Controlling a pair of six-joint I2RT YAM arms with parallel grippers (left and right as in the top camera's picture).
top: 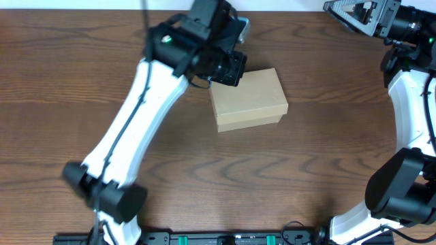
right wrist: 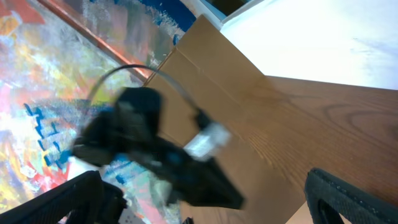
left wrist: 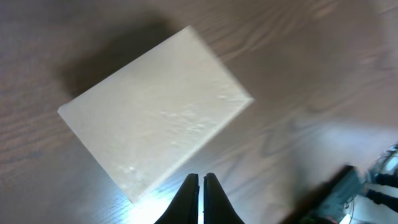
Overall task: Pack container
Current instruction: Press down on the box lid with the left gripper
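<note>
Wood-grain table (top: 327,150) bears the container (top: 248,99) beside the closed left gripper (left wrist: 201,180); right gripper (right wrist: 204,180) spread wide.

Glossy white arm shells (top: 136,122), matte black joint housings (top: 117,199), a thin black cable (top: 145,13), narrow black tapered fingers (left wrist: 190,200).

Dark brown wood-grain tabletop (top: 54,82) under soft, even light, seen from above, with a brightly painted multicoloured surface (right wrist: 37,81) and a plain white area (right wrist: 323,37) beyond its edge.
</note>
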